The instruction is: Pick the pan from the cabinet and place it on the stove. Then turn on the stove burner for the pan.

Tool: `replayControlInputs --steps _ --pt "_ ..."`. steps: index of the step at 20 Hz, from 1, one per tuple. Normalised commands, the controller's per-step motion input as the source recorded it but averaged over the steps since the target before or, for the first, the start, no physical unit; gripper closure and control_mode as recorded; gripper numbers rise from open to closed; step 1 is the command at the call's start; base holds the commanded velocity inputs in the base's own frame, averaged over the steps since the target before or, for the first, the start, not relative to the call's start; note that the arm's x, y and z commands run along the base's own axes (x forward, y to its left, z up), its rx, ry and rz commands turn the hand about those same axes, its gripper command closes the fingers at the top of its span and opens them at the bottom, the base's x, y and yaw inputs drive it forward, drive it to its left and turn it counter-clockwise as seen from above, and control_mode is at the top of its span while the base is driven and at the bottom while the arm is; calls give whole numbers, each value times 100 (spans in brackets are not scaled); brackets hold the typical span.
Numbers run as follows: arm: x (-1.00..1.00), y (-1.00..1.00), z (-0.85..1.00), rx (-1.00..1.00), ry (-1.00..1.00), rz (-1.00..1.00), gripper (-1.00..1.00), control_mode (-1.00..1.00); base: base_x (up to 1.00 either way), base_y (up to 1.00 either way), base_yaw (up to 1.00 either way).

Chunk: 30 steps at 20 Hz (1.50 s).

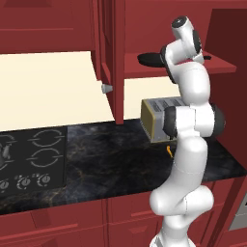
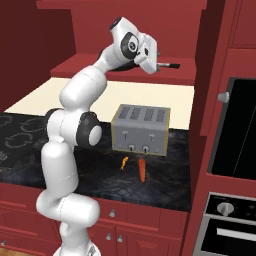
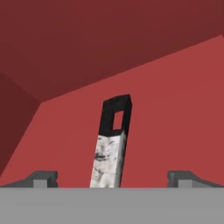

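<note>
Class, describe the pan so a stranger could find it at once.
Find the dark red cabinet above the marbled countertop; its door stands open. On its red shelf lies the pan, black and shallow, unlike the boxy grey toaster below.

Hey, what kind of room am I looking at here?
A home kitchen, computer-rendered by the look of it: a black stove set in a dark counter, a toaster, and red cabinets.
</note>
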Motion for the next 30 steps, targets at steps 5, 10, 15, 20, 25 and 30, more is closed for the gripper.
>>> replayControlInputs --steps 5,10,15,20,25,30 --pt "26 0 -47 0 4 0 -100 -100 0 0 0" --pt "24 0 -49 0 5 0 -100 -100 0 0 0" --pt "21 0 -54 0 4 0 -100 -100 0 0 0" --pt "22 0 -55 0 3 0 -100 -100 0 0 0" --pt "21 0 -56 0 3 0 -100 -100 0 0 0" --pt "19 0 -50 1 3 0 -100 -100 0 0 0"
